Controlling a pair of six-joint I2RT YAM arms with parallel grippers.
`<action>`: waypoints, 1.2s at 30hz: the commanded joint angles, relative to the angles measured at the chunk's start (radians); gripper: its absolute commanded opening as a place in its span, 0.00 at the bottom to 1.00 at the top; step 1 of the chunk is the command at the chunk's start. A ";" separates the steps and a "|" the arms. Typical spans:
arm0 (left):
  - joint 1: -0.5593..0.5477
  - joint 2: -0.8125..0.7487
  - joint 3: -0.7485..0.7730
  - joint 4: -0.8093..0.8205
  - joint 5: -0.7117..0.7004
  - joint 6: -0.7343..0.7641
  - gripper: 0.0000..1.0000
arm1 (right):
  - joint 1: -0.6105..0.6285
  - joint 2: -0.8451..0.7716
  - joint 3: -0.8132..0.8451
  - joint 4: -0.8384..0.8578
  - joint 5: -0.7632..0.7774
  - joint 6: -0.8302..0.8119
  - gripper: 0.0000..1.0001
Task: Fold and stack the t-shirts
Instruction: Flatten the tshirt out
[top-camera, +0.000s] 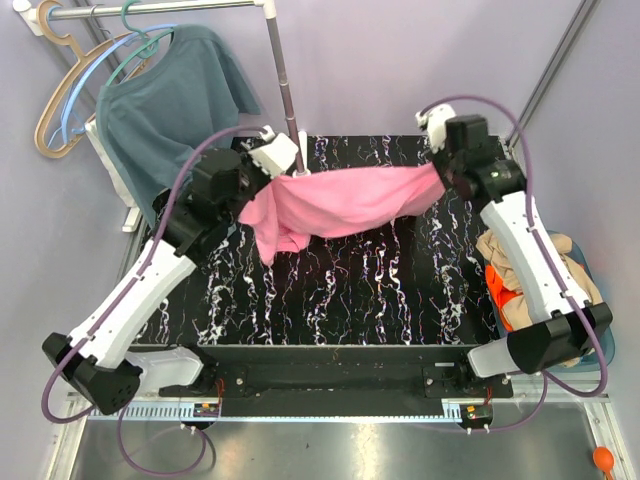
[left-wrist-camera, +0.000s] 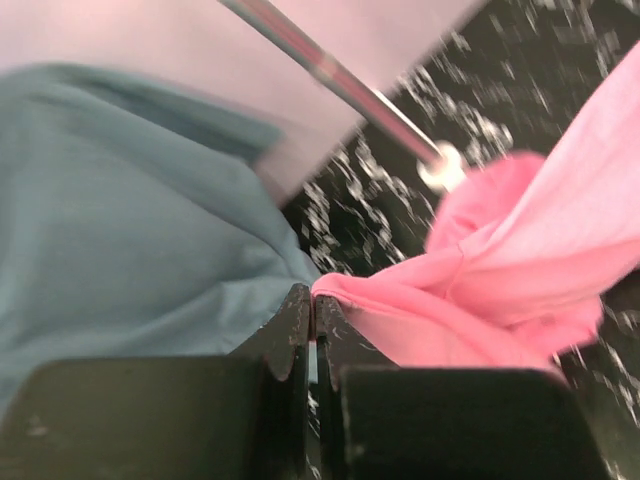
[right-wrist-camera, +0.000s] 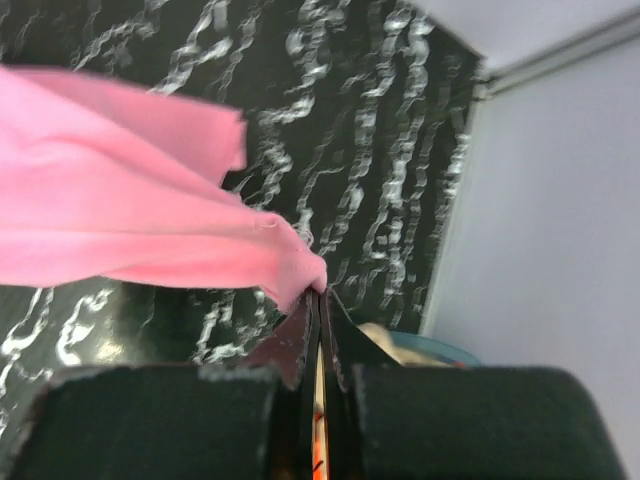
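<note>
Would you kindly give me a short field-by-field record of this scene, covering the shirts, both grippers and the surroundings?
pink shirt: lifted, stretched between both grippers above the table, left part drooping lower
left gripper: shut on pink shirt's edge
right gripper: shut on pink shirt's edge
tan shirt: crumpled in basket, right of table
orange shirt: crumpled in same basket
teal shirt: hanging from rack, far left
folded shirts: none seen
</note>
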 joint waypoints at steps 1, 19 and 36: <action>0.007 -0.018 0.127 0.074 -0.056 0.008 0.00 | -0.066 0.046 0.206 0.047 0.053 -0.036 0.00; 0.003 0.154 0.607 0.137 -0.141 0.175 0.00 | -0.072 0.268 0.937 -0.119 0.069 -0.164 0.00; -0.019 -0.229 0.503 0.095 -0.201 0.299 0.00 | -0.071 -0.063 0.840 -0.220 0.145 -0.242 0.00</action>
